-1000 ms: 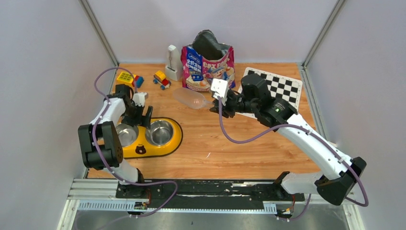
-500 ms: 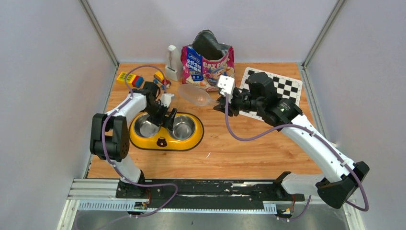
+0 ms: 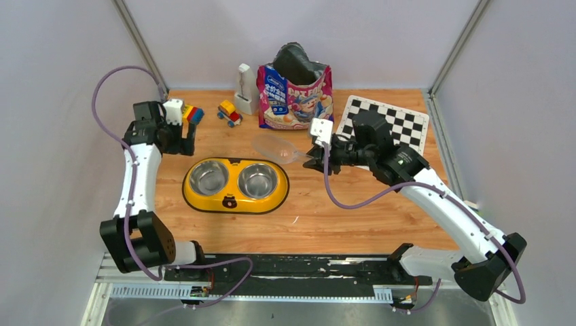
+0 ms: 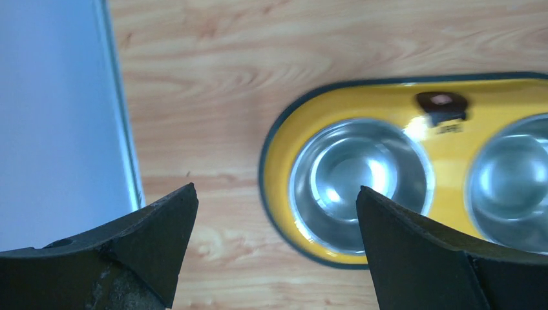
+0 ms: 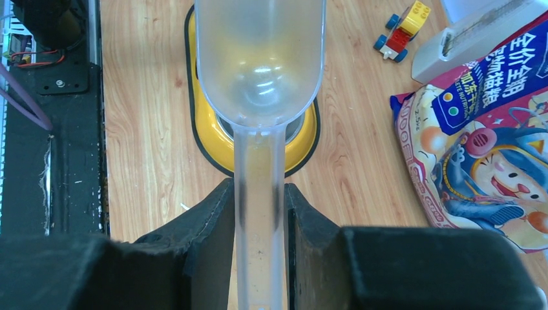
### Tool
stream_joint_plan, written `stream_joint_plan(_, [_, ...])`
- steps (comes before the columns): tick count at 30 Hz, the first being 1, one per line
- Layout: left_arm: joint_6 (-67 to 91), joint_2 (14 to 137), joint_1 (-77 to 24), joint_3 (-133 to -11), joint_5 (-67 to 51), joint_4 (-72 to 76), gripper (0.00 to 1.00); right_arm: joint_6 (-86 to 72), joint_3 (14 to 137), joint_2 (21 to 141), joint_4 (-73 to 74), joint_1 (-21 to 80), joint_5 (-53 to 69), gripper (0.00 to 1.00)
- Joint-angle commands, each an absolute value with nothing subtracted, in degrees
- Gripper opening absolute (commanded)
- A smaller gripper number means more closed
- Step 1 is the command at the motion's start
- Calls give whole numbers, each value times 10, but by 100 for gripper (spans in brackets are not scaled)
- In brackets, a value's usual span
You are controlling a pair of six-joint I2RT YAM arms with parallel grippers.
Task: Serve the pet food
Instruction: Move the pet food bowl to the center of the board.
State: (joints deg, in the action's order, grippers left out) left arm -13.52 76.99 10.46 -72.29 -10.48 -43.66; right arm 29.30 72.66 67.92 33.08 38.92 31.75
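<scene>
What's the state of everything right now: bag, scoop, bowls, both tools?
cat food bag: upright, top open
scoop: empty, in the air, gripped by its handle
feeder: flat on the table, both bowls empty
left tool: open, holding nothing
right tool: shut on the scoop handle

Right wrist view: scoop (image 5: 258,64) covers most of the feeder (image 5: 208,139); its handle end is cut off at bottom edge, bag (image 5: 481,148) at right edge. Left wrist view: 2nd bowl (image 4: 510,184) cut by right edge. Top view: bag's inside too dark, pet food cannot be made out.
</scene>
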Motion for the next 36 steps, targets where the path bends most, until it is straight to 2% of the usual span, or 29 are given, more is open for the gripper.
stream_joint_plan(1, [-166,796,149,-650,-32,-406,100,298,722,661,291,387,352,0])
stream_joint_plan(6, [-180,830,188,-615,-54,-379,98,295,712,655,289,388,355,0])
stream_joint_plan(15, [-173,860,190,-594,-135,-378,96,295,700,652,280,387,347,0])
stream_joint_plan(24, [-175,924,188,-576,-142,-356,82,297,696,644,279,384,348,0])
stream_joint_plan(29, [-167,935,160,-572,-138,-351,72,296,700,643,279,373,347,0])
stream_joint_plan(36, [-136,920,82,-563,-125,-370,71,295,697,646,280,364,350,0])
